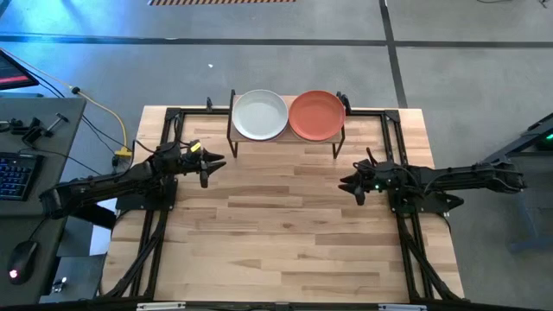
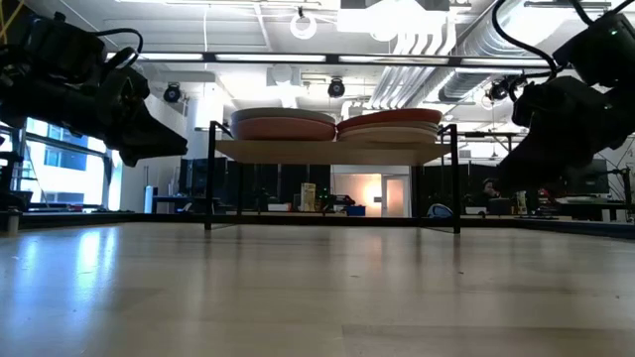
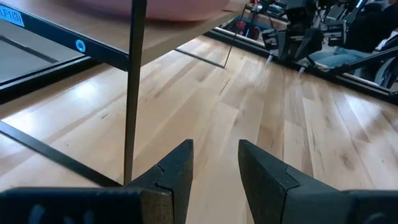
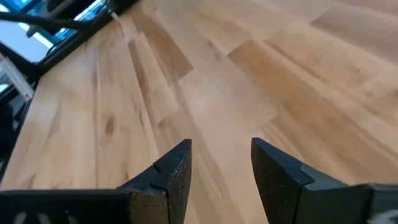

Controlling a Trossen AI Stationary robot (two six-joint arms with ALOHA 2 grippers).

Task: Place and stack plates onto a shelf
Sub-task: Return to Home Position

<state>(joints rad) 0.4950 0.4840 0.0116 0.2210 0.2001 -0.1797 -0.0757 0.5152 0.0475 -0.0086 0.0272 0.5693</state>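
1. Shelf, high view: stands at the far edge of the table, long axis left to right, a white plate uppermost at its left, an orange plate at its right. Left gripper hangs near of the left end, closer than the right gripper.
2. Low view: alone shows one more plate stacked under each.
3. Left wrist view: jaws slightly apart, empty; shelf leg just ahead.
4. Right wrist view: jaws slightly apart, empty, over bare table.
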